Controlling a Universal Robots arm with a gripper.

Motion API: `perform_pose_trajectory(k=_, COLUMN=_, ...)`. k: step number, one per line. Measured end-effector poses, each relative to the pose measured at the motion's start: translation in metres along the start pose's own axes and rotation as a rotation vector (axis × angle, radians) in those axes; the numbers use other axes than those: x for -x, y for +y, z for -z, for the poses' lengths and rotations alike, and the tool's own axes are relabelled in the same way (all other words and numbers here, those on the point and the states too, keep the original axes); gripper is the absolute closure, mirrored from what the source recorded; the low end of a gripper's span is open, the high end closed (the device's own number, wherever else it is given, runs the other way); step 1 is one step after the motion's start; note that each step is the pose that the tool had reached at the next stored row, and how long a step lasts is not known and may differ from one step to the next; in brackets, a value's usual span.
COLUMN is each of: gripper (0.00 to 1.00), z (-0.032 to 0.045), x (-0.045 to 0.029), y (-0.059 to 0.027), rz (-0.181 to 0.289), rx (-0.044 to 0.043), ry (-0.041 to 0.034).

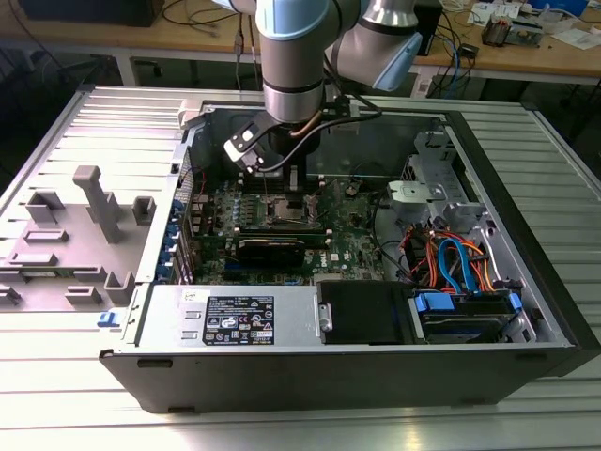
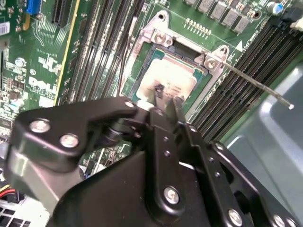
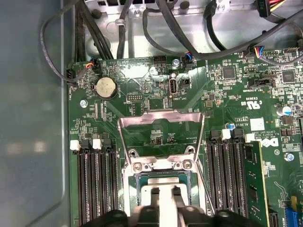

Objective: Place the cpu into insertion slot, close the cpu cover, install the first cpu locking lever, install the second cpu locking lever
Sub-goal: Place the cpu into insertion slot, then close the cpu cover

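Silver-grey cpu (image 2: 175, 75) is lying flat in the insertion slot (image 2: 150, 60), with the cpu cover (image 3: 161, 117) standing open. The gripper (image 2: 166, 97) is hovering above it, fingers (image 2: 177, 108) narrow and apparently empty; you are checking all 4 edges sit level.

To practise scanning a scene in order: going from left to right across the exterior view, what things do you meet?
Grey plastic stand → motherboard → silver bracket → blue cable.
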State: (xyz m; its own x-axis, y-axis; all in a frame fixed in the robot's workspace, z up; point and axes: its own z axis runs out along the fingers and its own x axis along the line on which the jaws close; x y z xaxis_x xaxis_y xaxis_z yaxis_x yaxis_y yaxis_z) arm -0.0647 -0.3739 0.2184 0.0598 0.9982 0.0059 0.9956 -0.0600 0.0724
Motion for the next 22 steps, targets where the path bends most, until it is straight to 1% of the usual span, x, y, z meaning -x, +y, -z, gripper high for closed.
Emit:
perform_pose_trajectory(k=2, gripper=0.88, z=0.0, x=0.0, y=-0.0008, rz=0.001, rx=-0.0002, ry=0.0023)
perform_pose_trajectory(k=3, gripper=0.89, z=0.0, x=0.0, y=-0.0008, rz=0.002, rx=-0.0001, ry=0.0025)
perform_pose_trajectory(k=19, gripper=0.89, z=0.0, x=0.0001, y=-0.0009, rz=0.004, rx=-0.0003, ry=0.0025)
perform_pose_trajectory(k=20, gripper=0.89, z=0.0001, x=0.0001, y=-0.0009, rz=0.004, rx=-0.0022, ry=0.0023)
perform_pose_trajectory(k=22, gripper=0.89, z=0.0, x=0.0001, y=-0.0009, rz=0.004, rx=-0.0141, ry=0.0017)
